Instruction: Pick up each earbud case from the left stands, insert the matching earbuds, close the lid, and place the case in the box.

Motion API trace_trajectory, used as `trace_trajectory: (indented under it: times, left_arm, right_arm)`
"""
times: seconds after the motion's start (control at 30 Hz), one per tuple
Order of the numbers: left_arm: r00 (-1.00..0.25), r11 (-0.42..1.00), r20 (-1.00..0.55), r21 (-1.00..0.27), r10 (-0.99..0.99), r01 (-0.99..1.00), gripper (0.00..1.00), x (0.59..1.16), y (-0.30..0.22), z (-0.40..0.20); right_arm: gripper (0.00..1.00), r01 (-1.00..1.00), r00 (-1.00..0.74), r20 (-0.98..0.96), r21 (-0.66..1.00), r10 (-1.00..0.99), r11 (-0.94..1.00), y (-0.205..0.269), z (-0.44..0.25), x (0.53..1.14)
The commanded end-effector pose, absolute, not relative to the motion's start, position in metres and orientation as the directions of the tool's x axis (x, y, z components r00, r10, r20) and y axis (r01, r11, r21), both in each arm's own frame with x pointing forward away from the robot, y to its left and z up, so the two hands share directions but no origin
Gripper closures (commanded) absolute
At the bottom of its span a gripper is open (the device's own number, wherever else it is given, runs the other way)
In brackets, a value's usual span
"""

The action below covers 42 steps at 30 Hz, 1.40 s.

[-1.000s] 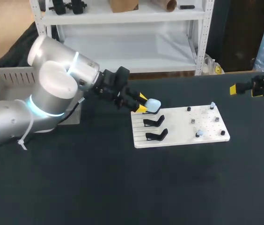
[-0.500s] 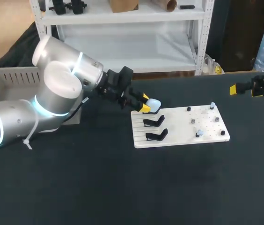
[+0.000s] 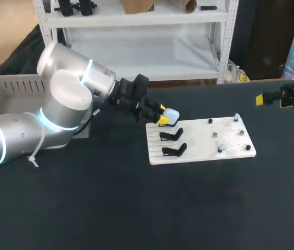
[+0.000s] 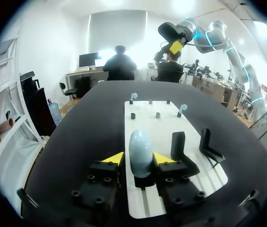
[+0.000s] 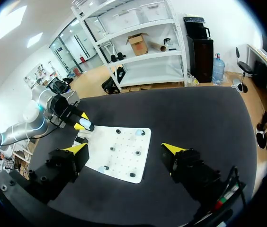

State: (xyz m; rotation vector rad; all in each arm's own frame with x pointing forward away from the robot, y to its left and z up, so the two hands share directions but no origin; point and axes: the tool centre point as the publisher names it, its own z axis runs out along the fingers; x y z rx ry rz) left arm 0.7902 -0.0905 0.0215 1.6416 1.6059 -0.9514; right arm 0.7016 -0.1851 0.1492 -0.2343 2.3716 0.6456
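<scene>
Head view. The left arm enters from 9 o'clock and ends over the 10 o'clock corner of a white board, which lies a little toward 3 o'clock of the centre of the black table.

The left tool is at the pale blue earbud case. The case stands upright on the farthest of three black stands along the board's 9 o'clock edge. In the left wrist view the case sits inside the tool, but whether the tool is clamped on it cannot be told.

The middle stand and the near stand carry nothing.

On the board's 3 o'clock half, a far earbud sits at the 2 o'clock corner. A near earbud sits toward 5 o'clock. Both are among small black pegs.

A grey box stands at the table's 9 o'clock edge, partly behind the left arm.

The right tool hangs at the table's 2 o'clock edge, well apart from the board. Its fingers are spread wide and hold nothing.
</scene>
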Motion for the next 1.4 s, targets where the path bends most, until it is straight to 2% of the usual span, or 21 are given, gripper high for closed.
trace_trajectory:
  times: [0.03, 0.3, 0.73, 1.1, 1.2, 1.3, 1.37, 1.4]
  left_arm:
    - [-0.012, -0.034, -0.854, -0.035, 0.521, 0.999, 0.62, 0.7857, -0.0886, 0.0196]
    - [-0.028, -0.020, -0.862, -0.045, 0.505, 0.999, 0.57, 0.7819, -0.0843, 0.0174]
    - [-0.025, 0.000, -0.873, -0.028, 0.488, 1.000, 0.58, 0.7823, -0.0886, 0.0173]
    - [-0.029, 0.006, -0.876, -0.030, 0.481, 1.000, 0.63, 0.7822, -0.0917, 0.0175]
    - [-0.030, 0.005, -0.878, -0.031, 0.478, 1.000, 0.65, 0.7819, -0.0924, 0.0184]
    - [-0.027, 0.004, -0.879, -0.029, 0.476, 1.000, 0.72, 0.7812, -0.0928, 0.0189]
    - [-0.026, 0.003, -0.879, -0.028, 0.476, 1.000, 0.80, 0.7806, -0.0929, 0.0191]
    - [-0.025, 0.003, -0.879, -0.027, 0.475, 1.000, 0.88, 0.7799, -0.0925, 0.0193]
  right_arm:
    - [0.00, -0.326, -0.766, -0.643, 0.389, 0.000, 0.862, -0.1853, 0.1487, 0.7021]
    - [0.00, -0.326, -0.766, -0.643, 0.389, 0.000, 0.862, -0.1853, 0.1487, 0.7021]
    - [0.00, -0.326, -0.766, -0.643, 0.389, 0.000, 0.862, -0.1853, 0.1487, 0.7021]
    - [0.00, -0.326, -0.766, -0.643, 0.389, 0.000, 0.862, -0.1853, 0.1487, 0.7021]
    - [0.00, -0.326, -0.766, -0.643, 0.389, 0.000, 0.862, -0.1853, 0.1487, 0.7021]
    - [0.00, -0.326, -0.766, -0.643, 0.389, 0.000, 0.862, -0.1853, 0.1487, 0.7021]
    - [0.00, -0.326, -0.766, -0.643, 0.389, 0.000, 0.862, -0.1853, 0.1487, 0.7021]
    - [0.00, -0.326, -0.766, -0.643, 0.389, 0.000, 0.862, -0.1853, 0.1487, 0.7021]
